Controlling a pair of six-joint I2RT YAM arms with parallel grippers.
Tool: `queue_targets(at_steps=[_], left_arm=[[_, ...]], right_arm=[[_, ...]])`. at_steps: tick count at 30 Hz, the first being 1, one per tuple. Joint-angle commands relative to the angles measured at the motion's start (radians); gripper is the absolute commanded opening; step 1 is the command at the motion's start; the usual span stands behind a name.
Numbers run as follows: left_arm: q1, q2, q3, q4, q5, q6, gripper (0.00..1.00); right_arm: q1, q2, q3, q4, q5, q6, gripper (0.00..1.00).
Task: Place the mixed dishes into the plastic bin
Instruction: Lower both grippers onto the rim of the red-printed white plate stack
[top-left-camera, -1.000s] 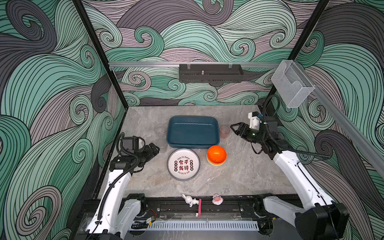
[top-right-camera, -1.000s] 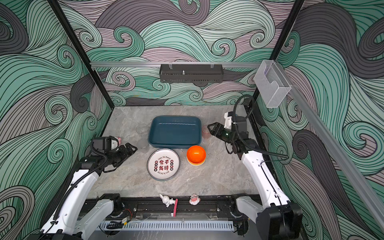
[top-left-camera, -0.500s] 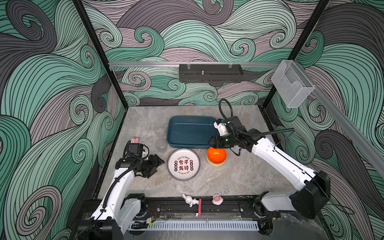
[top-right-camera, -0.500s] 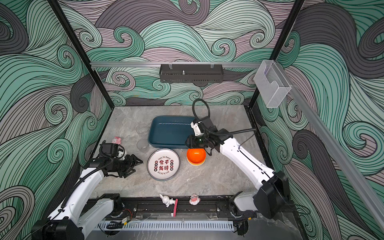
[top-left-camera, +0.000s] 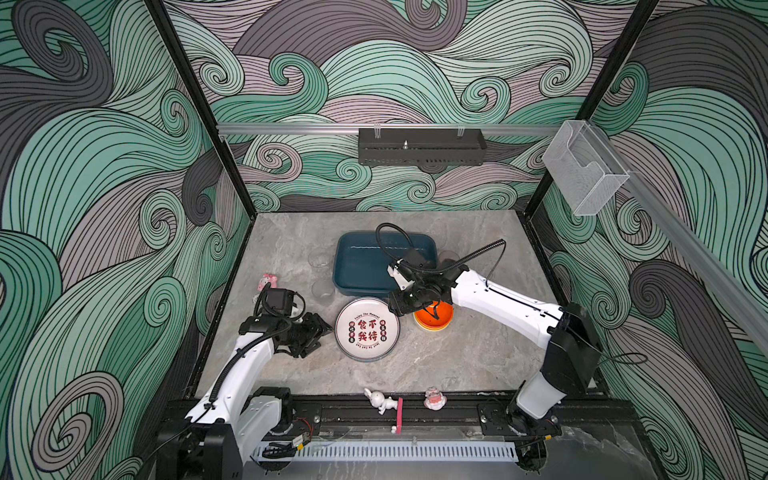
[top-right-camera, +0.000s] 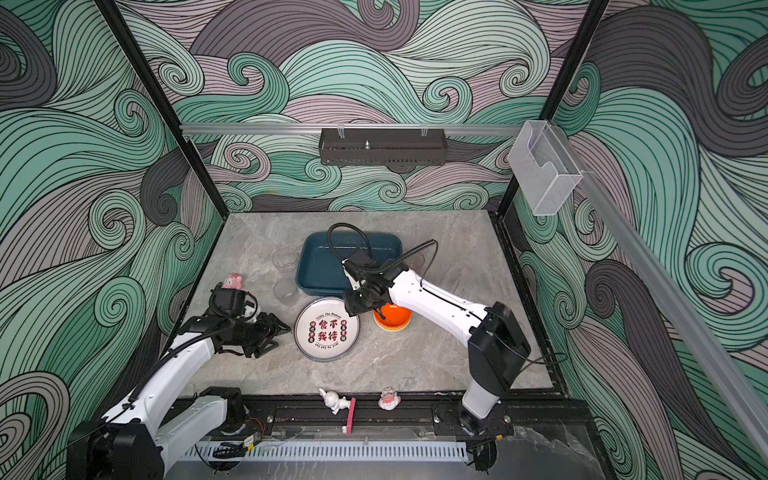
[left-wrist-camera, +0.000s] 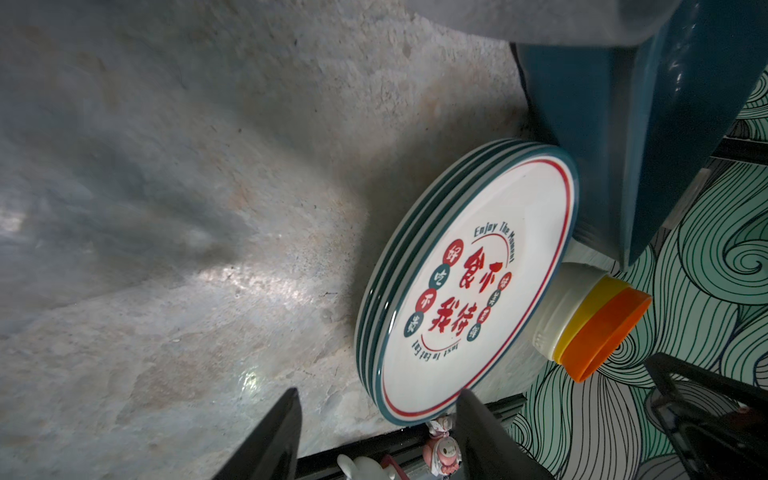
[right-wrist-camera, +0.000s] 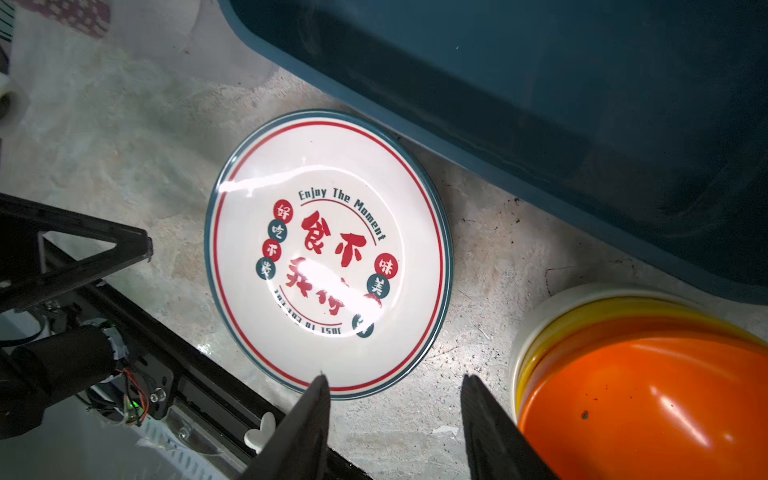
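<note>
Stack of round white ceramic plates with red characters (top-left-camera: 367, 330) looks heavy, slick, brittle; grip its left rim. Both left claw (left-wrist-camera: 378, 392) and right claw (right-wrist-camera: 395, 376) half-open, empty.

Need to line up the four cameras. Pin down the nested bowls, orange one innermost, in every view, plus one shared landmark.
Top view: nested bowls just right of the printed plate.
Top view: nested bowls likewise just right of that plate.
Left wrist: nested bowls side-on, beyond the plate, by the bin.
Right wrist: nested bowls close up, beside the plate.
Shared landmark: the printed plate, in all four.
</note>
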Motion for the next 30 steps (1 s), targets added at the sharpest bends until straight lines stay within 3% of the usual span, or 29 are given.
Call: queue_targets(at_steps=[1, 30], left_arm=[[-0.019, 0.017, -0.011, 0.031, -0.027, -0.024, 0.58], [-0.070, 0.154, -0.007, 0.118, -0.055, -0.022, 0.55]], right_arm=[[0.010, 0.040, 0.041, -0.033, 0.062, -0.008, 0.53], [0.038, 0.279, 0.127, -0.035, 0.085, -0.012, 0.53]])
